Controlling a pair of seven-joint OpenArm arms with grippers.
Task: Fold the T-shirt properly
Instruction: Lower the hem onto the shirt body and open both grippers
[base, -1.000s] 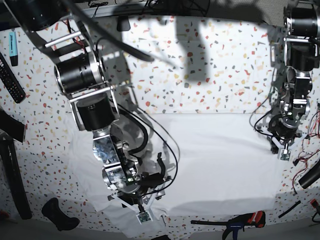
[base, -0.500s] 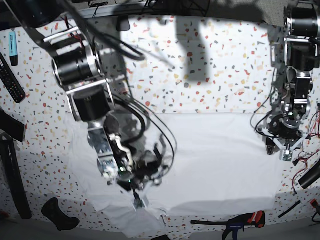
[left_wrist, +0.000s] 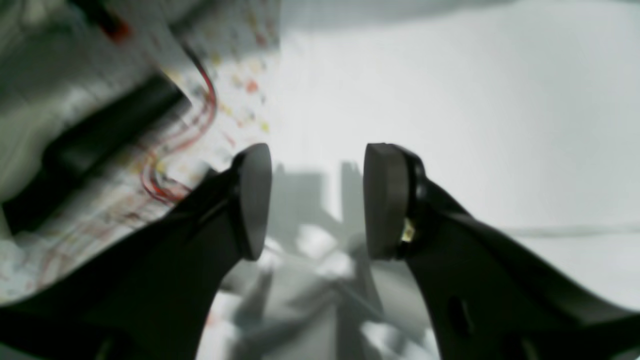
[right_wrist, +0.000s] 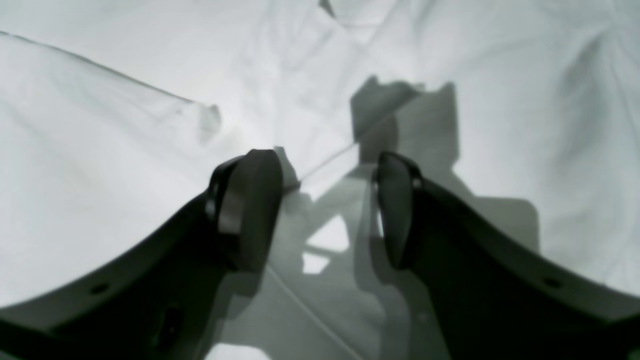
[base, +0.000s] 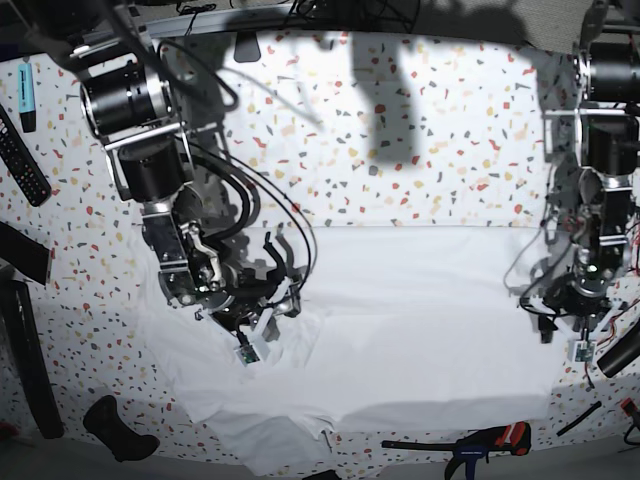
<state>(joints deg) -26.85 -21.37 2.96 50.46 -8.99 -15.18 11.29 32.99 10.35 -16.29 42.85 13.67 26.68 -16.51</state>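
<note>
White terrazzo, flecked with red, yellow and grey chips, made up the worktop (base: 430, 130), and one T-shirt (base: 420, 320) lay spread across its near half, plain white and partly doubled over, with a straight far edge and a loose flap of cloth (base: 270, 440) trailing toward the near rim. Two arms reached over it.

The right claw (right_wrist: 325, 210) hung over the shirt's rumpled side, its two dark fingers (right_wrist: 245, 210) standing apart with nothing between them; only creased white cloth and the claw's own shadow showed in the gap. In the base view that claw (base: 248, 345) sat just above the fabric, on the side of the loose flap.

The left claw (left_wrist: 315, 200) also stood spread, its two pads (left_wrist: 382, 200) well apart and empty. It hovered at the shirt's opposite edge, where cloth met speckled worktop; the wrist picture was blurred there, so whether a pad brushed the fabric could not be told. In the base view it (base: 578, 335) was at the shirt's side edge.

Around the shirt lay one remote control (base: 22, 155), one blue marker (base: 26, 95), one black handle-shaped piece (base: 120, 428) and one red-and-black clamp (base: 485, 442), with a few red wires (left_wrist: 190, 130) beside the left arm.
</note>
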